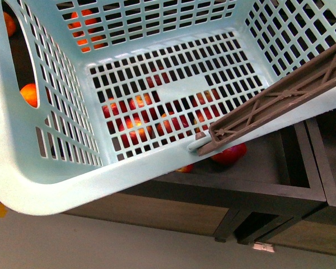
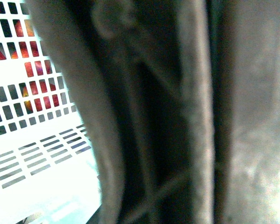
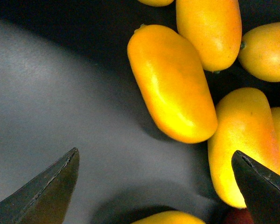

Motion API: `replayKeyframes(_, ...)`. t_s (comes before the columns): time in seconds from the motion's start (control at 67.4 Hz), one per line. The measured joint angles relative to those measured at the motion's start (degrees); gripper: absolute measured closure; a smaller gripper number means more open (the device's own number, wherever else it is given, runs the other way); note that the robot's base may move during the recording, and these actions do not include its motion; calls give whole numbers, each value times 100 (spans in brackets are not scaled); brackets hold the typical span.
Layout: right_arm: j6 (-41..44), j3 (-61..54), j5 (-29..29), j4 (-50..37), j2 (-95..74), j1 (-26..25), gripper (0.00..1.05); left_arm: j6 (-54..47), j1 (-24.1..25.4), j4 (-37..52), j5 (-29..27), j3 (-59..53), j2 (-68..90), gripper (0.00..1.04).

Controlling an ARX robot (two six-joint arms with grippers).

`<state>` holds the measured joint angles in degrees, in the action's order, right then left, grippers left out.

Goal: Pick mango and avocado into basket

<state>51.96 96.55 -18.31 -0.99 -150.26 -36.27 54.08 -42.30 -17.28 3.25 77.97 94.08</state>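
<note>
The light teal basket (image 1: 73, 185) fills the front view, tilted, with nothing inside; its brown handle (image 1: 280, 101) lies across the right rim. In the left wrist view that handle (image 2: 144, 116) is a dark blur pressed close to the camera, with the basket's grid wall (image 2: 28, 154) beside it. My left gripper is shut on the basket, though its fingers cannot be made out. My right gripper (image 3: 156, 186) hangs open just above a dark bin floor. A yellow mango (image 3: 172, 84) lies ahead of the fingertips, and another mango (image 3: 245, 140) touches the right fingertip (image 3: 263, 191). The avocado is out of view.
More yellow mangoes (image 3: 207, 28) crowd one side of the dark bin floor (image 3: 60, 102). Red-blushed fruit (image 1: 135, 129) shows through the basket floor, and one red fruit (image 1: 231, 152) lies in a dark wooden bin (image 1: 257, 185). Orange fruit (image 1: 29, 94) shows at the left.
</note>
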Motion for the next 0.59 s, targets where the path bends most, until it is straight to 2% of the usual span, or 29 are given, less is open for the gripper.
replayKeyframes(0.593, -72, 2774, 365, 1349, -1759, 264, 9, -2, 0, 0, -4, 0, 0, 91)
